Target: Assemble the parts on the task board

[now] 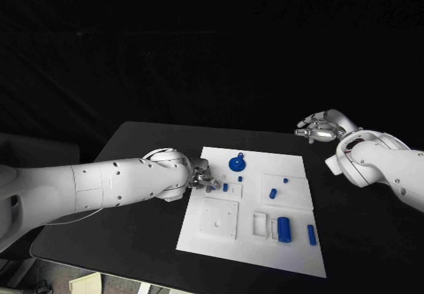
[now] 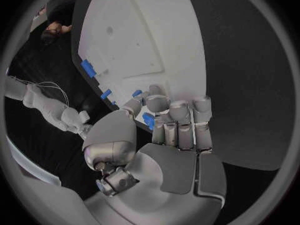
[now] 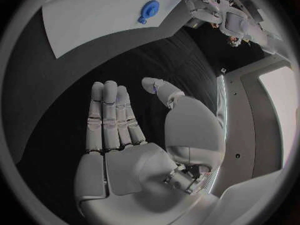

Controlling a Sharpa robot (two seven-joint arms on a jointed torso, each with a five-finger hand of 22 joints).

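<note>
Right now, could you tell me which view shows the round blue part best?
The head view: the round blue part sits whole on the task board. The right wrist view shows it small and bent; the left wrist view leaves it unclear.

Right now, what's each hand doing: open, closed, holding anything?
Left hand: fingers curled on a small blue part.
Right hand: open, holding nothing, off the task board.
</note>
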